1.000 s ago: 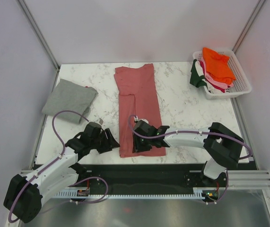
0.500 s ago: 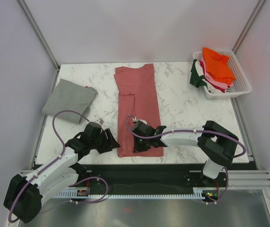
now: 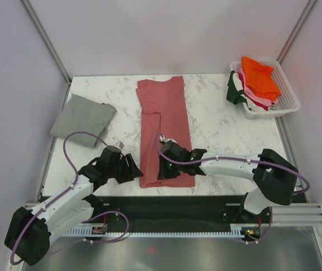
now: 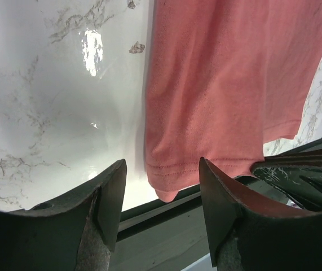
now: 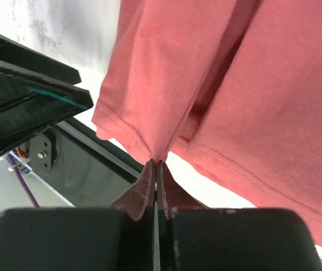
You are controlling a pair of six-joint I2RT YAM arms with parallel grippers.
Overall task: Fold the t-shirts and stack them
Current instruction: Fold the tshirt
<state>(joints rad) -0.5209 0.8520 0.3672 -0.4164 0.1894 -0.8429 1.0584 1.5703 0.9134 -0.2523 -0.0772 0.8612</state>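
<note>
Marble table (image 3: 217,118), basket (image 3: 288,94) of t-shirts (image 3: 259,76)

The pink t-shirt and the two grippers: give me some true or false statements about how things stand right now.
1. The right gripper is shut on the near hem of the pink t-shirt. True.
2. The left gripper is clamped on the pink t-shirt. False: it is open and grips nothing.
3. The grey t-shirt lies on top of the pink one. False: it lies apart from it, on the left side of the table.
4. An orange t-shirt tops the pile in the basket. True.
</note>
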